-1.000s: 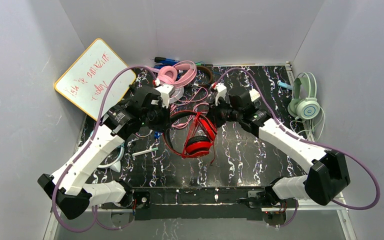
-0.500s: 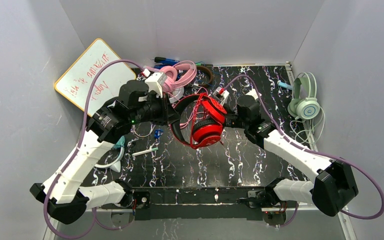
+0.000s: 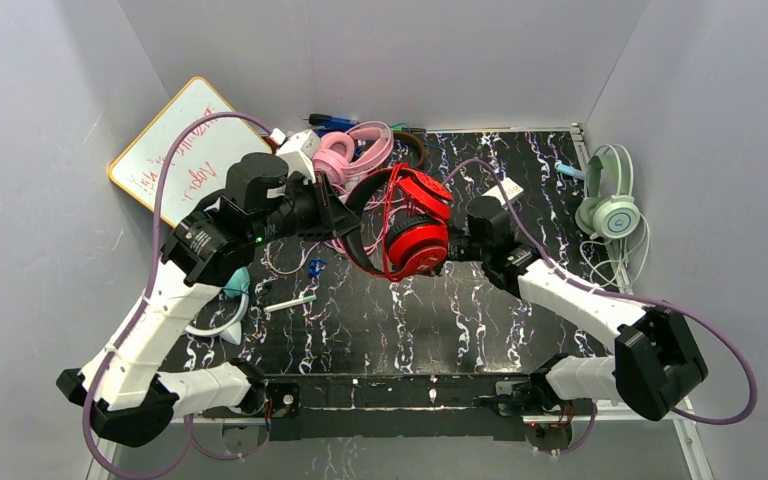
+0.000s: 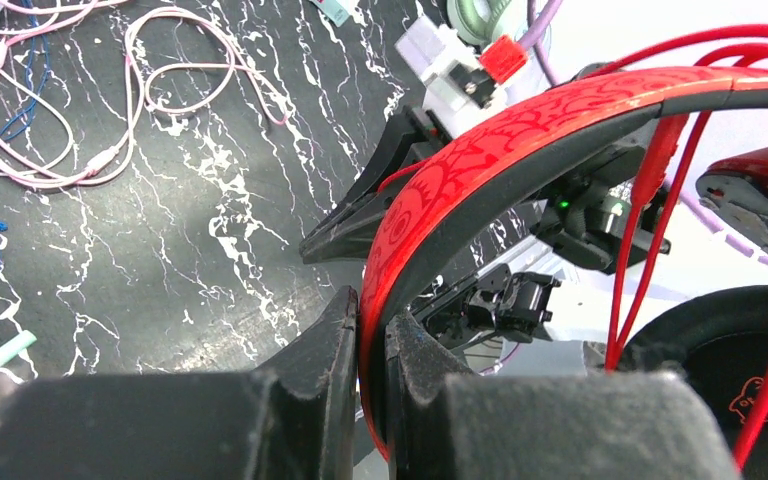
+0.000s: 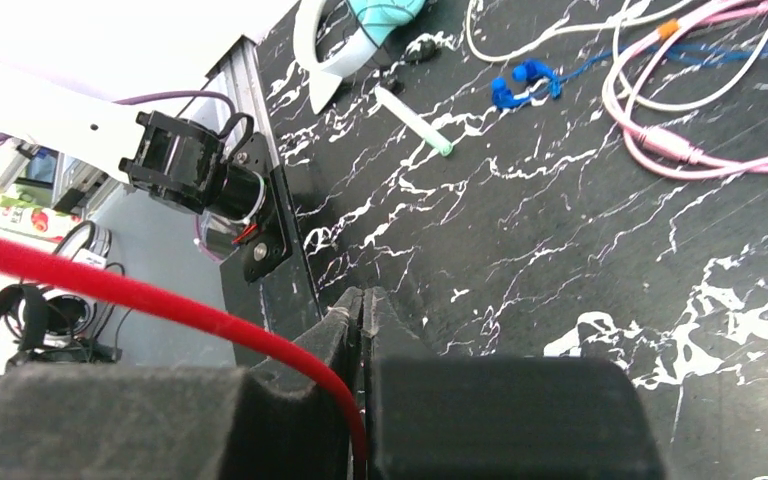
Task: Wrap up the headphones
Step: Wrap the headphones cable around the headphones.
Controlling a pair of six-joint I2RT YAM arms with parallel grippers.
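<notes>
The red headphones (image 3: 412,232) are held above the black table (image 3: 440,330), between the two arms. Their headband (image 4: 520,130) is pinched in the left gripper (image 4: 368,318), whose jaws are parted only by the band's thickness. The red cord (image 5: 110,285) is clamped by the right gripper (image 5: 362,300), its jaws all but together. Pink headphones (image 3: 345,150) are seen at the far edge, mint headphones (image 3: 610,205) at the right.

Glossy plastic red headphones (image 3: 418,243); smooth marbled table (image 3: 480,305); matt black fingers (image 4: 326,345).
</notes>
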